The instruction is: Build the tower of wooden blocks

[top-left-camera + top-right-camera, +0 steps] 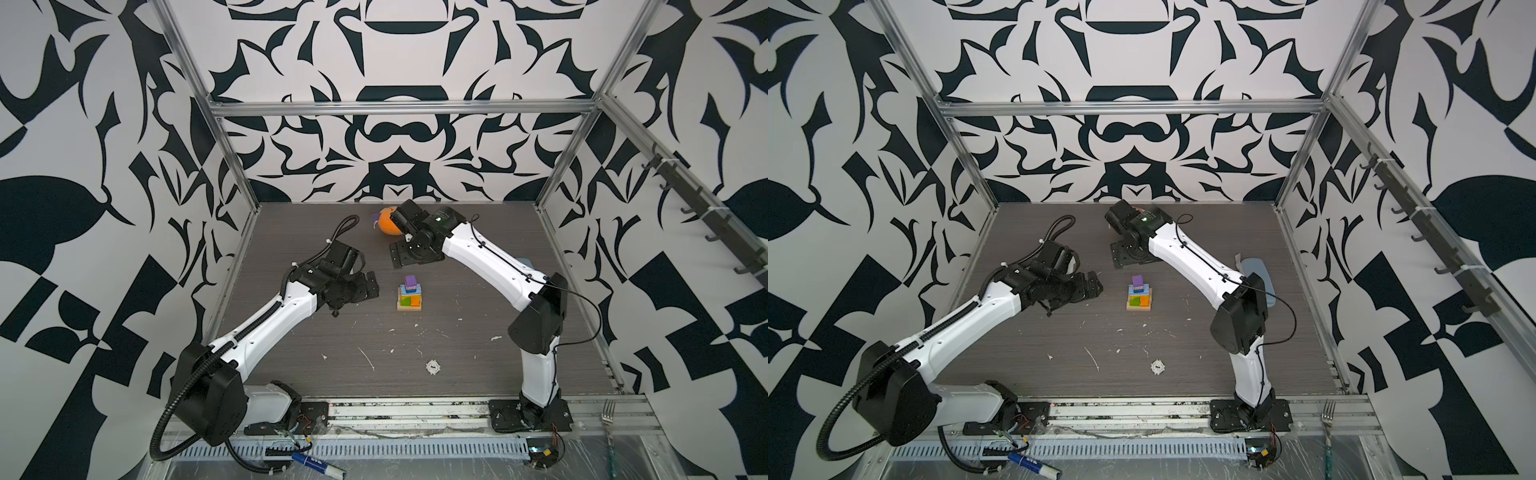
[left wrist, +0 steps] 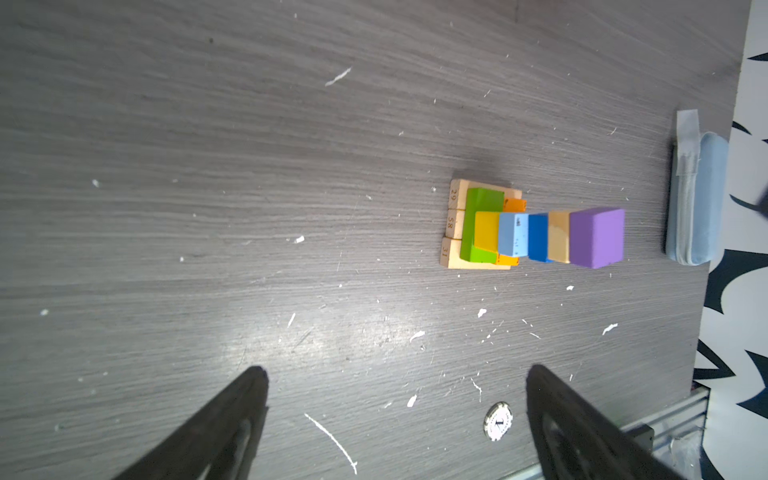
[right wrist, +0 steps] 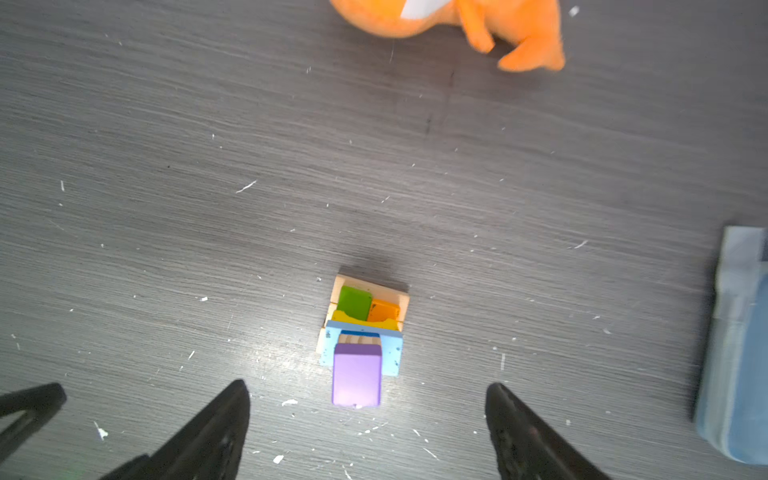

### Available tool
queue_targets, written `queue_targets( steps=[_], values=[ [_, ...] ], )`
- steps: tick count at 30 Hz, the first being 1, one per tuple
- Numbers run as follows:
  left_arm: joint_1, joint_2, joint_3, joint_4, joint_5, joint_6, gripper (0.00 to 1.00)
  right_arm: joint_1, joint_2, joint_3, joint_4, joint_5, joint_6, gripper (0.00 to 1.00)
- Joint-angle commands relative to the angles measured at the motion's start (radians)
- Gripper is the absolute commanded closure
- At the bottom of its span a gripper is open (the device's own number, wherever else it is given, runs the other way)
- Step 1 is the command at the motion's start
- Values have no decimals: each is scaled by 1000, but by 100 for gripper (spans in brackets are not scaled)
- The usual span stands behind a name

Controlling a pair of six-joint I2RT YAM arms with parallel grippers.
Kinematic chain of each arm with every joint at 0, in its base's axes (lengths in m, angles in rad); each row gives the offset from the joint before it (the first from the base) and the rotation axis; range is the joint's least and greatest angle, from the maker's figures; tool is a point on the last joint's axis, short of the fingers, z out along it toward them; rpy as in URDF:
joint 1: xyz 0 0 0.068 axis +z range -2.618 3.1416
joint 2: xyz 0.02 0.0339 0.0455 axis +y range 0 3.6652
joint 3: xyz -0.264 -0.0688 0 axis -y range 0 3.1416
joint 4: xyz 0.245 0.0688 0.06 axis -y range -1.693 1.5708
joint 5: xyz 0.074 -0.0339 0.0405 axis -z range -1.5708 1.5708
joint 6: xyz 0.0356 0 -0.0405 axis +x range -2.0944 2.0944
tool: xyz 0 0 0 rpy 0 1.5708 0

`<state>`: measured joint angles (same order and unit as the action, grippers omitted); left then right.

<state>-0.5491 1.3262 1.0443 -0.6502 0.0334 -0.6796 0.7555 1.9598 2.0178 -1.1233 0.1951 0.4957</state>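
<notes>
Wood block tower [image 1: 409, 294] stands upright mid-table [image 1: 316, 332], between the two arms and touching neither. In the left wrist view the stack reads clearly:
- three plain tan bars [image 2: 451, 224] side by side as the base, ends stamped 29, 58, 31
- green brick [image 2: 482, 208] and orange brick [image 2: 515, 204] on them, glossy paint
- then yellow, light blue, dark blue, a bare tan piece
- matte purple cube [image 2: 596, 237] on top, edges rounded

Table is grey wood-grain laminate, flecked with white scraps.

Left gripper [image 2: 397, 370]: jaws spread wide, nothing between them, held well to the side of the tower.

Right gripper [image 3: 368, 385]: fingers also wide apart and gripping nothing. The purple cube shows between the tips in its wrist view, with clear table on either side of it (no contact).

Orange plush fish [image 3: 457, 20] is fuzzy and cut off by the frame edge. In a top view the right wrist covers half of it. A soft pale-blue pouch [image 2: 694, 199] lies at the table's right edge, partly hidden behind the right forearm from above. The orange brick's full length cannot be made out under the upper layers.
</notes>
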Motion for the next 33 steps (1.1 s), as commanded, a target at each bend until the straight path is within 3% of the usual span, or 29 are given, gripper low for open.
queue_targets(
  steps=[1, 7, 14, 18, 21, 26, 33],
  values=[
    [27, 6, 40, -27, -22, 35, 0, 4, -78, -49, 42, 90, -54, 6],
    [100, -18, 49, 23, -24, 60, 0, -35, -298, -329, 243, 114, -95, 2],
    [184, -111, 10, 131, -107, 178, 0, -183, -572, -691, 451, 91, -127, 1],
    [191, -192, -77, 256, -236, 286, 0, -254, -697, -905, 587, 151, -140, 1],
    [215, -228, -134, 338, -267, 351, 0, -303, -781, -1044, 671, 154, -133, 1],
    [322, -215, -219, 424, -217, 368, 0, -312, -892, -1242, 873, 237, -212, 1],
    [380, -212, -464, 770, -243, 478, 0, -315, -967, -1467, 1151, 317, -397, 1]
  ],
)
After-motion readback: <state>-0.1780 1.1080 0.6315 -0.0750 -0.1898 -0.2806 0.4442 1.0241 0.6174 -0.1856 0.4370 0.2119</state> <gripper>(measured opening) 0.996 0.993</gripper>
